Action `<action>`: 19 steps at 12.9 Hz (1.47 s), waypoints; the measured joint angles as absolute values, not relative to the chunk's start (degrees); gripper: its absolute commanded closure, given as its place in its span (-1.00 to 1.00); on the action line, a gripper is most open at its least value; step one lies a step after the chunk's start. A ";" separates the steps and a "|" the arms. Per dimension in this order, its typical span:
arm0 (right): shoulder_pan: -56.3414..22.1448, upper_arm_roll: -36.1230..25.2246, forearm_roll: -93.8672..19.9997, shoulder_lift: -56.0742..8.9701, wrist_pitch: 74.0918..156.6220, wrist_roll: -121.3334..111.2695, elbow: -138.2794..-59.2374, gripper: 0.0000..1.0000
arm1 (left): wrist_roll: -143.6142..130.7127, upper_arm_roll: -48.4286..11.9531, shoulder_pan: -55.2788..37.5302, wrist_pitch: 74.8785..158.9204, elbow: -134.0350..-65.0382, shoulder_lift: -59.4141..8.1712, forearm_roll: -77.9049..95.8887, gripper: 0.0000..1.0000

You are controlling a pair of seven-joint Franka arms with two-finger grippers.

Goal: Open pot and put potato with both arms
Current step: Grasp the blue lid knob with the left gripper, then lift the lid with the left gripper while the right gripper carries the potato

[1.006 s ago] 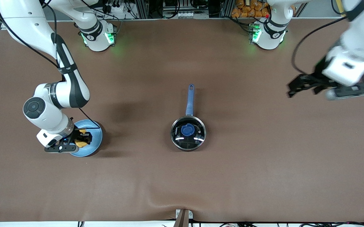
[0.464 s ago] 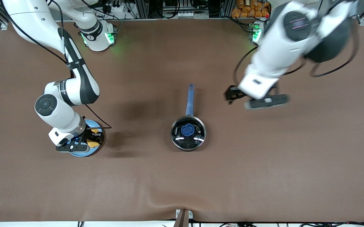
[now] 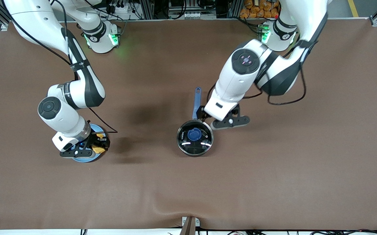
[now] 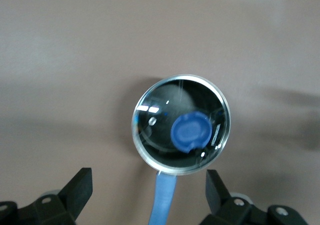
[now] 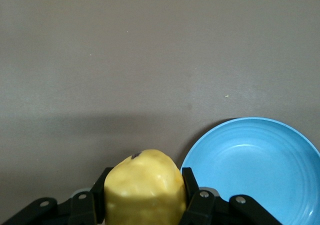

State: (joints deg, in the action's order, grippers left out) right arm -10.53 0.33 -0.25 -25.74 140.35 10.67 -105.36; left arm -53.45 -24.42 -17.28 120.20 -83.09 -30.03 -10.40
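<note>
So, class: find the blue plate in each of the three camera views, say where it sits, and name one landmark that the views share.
Front view: the blue plate lies toward the right arm's end of the table, mostly covered by the right gripper.
Left wrist view: not in it; only the pot with its lid on.
Right wrist view: the plate lies empty on the table, beside the held potato.
Shared landmark: the potato, in the front and right wrist views.
</note>
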 measured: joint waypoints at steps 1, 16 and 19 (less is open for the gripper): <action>-10.77 0.39 -1.28 -25.74 140.35 10.78 -105.33 1.00 | -55.47 -22.19 -19.90 121.45 -81.80 -32.15 -11.79 -1.00; -20.34 0.64 -16.11 -27.72 140.26 18.44 -97.87 1.00 | -59.21 -7.32 -35.86 130.19 -76.37 -43.82 -12.91 -1.00; -21.22 0.64 -16.24 -28.35 140.26 22.25 -96.69 1.00 | -59.21 -5.86 -37.00 130.89 -76.34 -44.96 -12.94 -1.00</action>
